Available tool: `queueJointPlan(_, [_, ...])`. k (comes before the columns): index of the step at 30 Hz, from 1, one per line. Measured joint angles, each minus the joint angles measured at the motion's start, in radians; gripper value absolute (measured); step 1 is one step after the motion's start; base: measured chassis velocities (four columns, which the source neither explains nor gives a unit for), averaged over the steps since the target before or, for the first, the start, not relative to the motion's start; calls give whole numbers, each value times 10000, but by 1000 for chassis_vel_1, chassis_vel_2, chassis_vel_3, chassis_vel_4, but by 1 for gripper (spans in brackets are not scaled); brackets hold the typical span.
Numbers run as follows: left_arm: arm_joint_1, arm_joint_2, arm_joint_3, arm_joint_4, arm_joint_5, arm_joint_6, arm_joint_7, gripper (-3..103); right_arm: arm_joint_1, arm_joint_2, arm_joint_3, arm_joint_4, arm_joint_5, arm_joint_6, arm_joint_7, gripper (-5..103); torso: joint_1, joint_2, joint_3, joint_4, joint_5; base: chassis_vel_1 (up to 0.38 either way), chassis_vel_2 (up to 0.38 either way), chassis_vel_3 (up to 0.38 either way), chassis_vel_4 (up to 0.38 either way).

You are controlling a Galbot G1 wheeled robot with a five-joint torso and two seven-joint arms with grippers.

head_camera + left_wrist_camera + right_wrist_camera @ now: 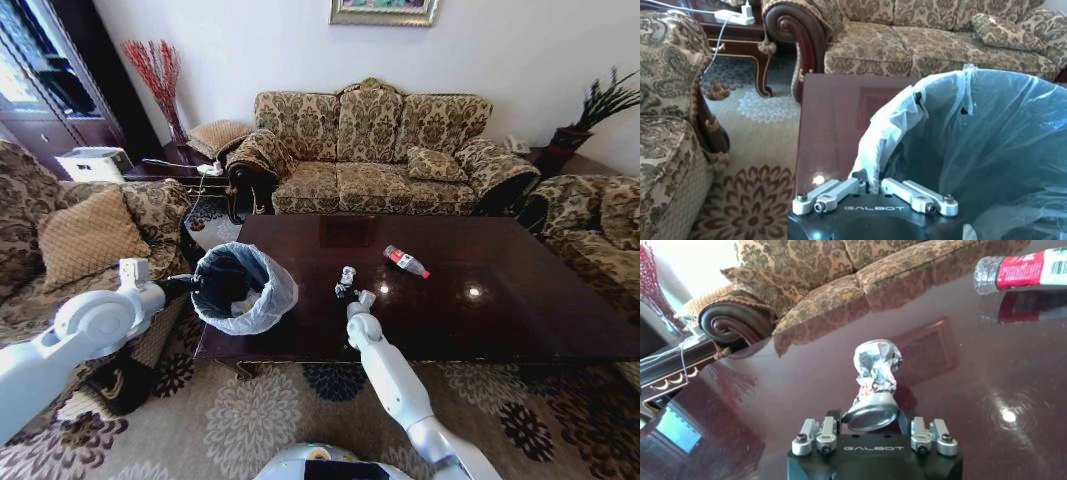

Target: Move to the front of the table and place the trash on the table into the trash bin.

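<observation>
The robot stands at the front of the tabletop (500,300). The left end effector (873,192) is clamped on the rim of the bin (240,290), pinching the bag liner between narrow fingers and holding the bin at the tabletop's left front corner. Something pale already lies inside the bin, so part of the clearing seems done. The right end effector (870,432) reaches over the tabletop near its front edge, closing on the base of a crushed silvery wrapper (875,370), which stands up from its fingers just above the wood. The bottle (406,262) lies on its side farther back and to the right, untouched. By this judgement, the wrapper has yet to go into the bin, and the bottle remains after it.
</observation>
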State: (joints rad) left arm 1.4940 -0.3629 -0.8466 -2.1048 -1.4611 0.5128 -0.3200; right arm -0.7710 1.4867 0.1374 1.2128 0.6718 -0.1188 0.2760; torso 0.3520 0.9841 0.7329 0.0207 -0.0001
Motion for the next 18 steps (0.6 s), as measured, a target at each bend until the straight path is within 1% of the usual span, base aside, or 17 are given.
queueJointPlan(8, [8,-34,0,20,27,-13,5,0,-181,-94,14,295,-86,66,-43,47,1,-1,1,1,1,0,0,0,0])
queueJointPlan(10, [11,-27,0,41,28,-14,10,0,-521,-218,0,1009,-429,462,-306,47,1,0,1,-1,1,0,0,0,0])
queueJointPlan(11, [11,-27,0,41,28,-14,10,0,-521,-218,0,1009,-429,462,-306,47,1,0,1,-1,1,0,0,0,0])
queueJointPlan(13, [12,10,0,80,29,-14,11,0,-833,-362,-50,1955,-837,1027,-958,47,1,0,1,-2,2,0,0,0,0])
queueJointPlan(14, [12,40,1,96,28,-14,11,0,-988,-427,-111,2727,-1258,1488,-1458,47,0,0,1,-2,3,0,0,0,0])
queueJointPlan(15, [11,59,0,101,27,-13,12,0,-1040,-472,-196,3241,-1406,1633,-1679,47,0,0,1,-1,3,0,0,0,0])
queueJointPlan(16, [11,59,0,101,27,-13,12,0,-1040,-472,-196,3241,-1406,1633,-1679,47,0,0,1,-1,3,0,0,0,0])
queueJointPlan(18, [17,138,1,100,-30,23,8,0,-1040,-694,-601,4908,-1339,1731,-2155,47,1,0,0,2,-1,0,0,0,0])
